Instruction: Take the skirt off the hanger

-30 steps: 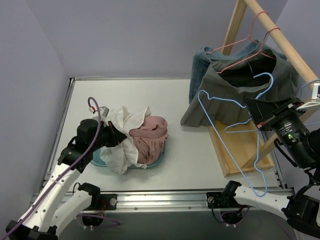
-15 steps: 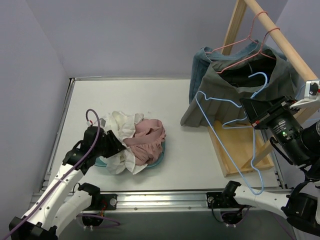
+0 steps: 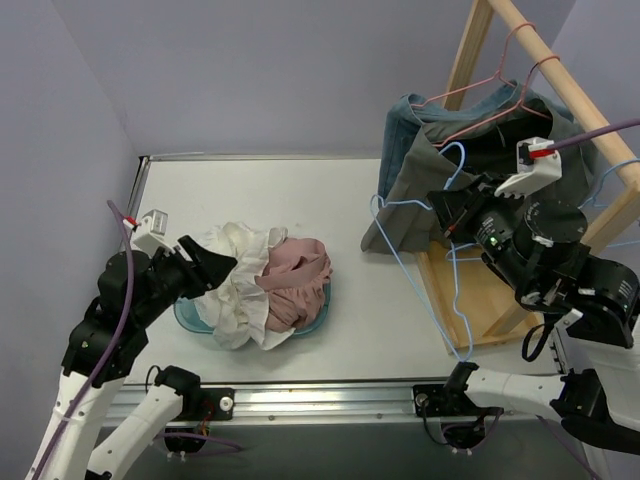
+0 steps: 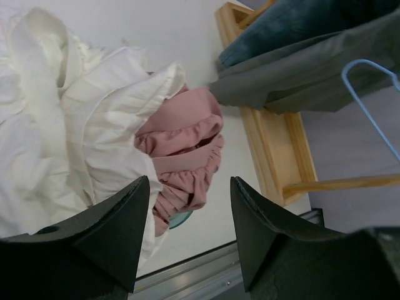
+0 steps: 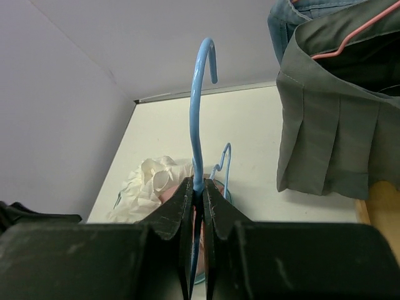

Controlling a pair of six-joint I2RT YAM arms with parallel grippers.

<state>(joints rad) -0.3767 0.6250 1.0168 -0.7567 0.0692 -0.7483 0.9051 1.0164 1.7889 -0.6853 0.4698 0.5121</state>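
Observation:
A white frilly skirt [image 3: 235, 275] lies bunched in a teal basin [image 3: 190, 318] beside a pink garment [image 3: 295, 275]. My left gripper [image 3: 205, 262] hovers at the skirt's left edge, open, with nothing between its fingers. In the left wrist view the skirt [image 4: 75, 125] and the pink garment [image 4: 184, 144] lie beyond the open gripper [image 4: 189, 187]. My right gripper [image 3: 445, 212] is shut on the neck of a bare blue wire hanger [image 3: 405, 204], held in the air in front of the rack. The right wrist view shows the hanger [image 5: 197, 125] pinched in that gripper [image 5: 197, 184].
A wooden rack [image 3: 560, 90] stands at the right. On it hang a grey pleated skirt [image 3: 420, 190] on a pink hanger [image 3: 480, 95] and a denim garment [image 3: 400, 125]. The rack's wooden base [image 3: 480, 300] lies on the table.
My left gripper has opened, let go of the white skirt and drawn back to the left. The right arm has swung the blue hanger leftward and turned it.

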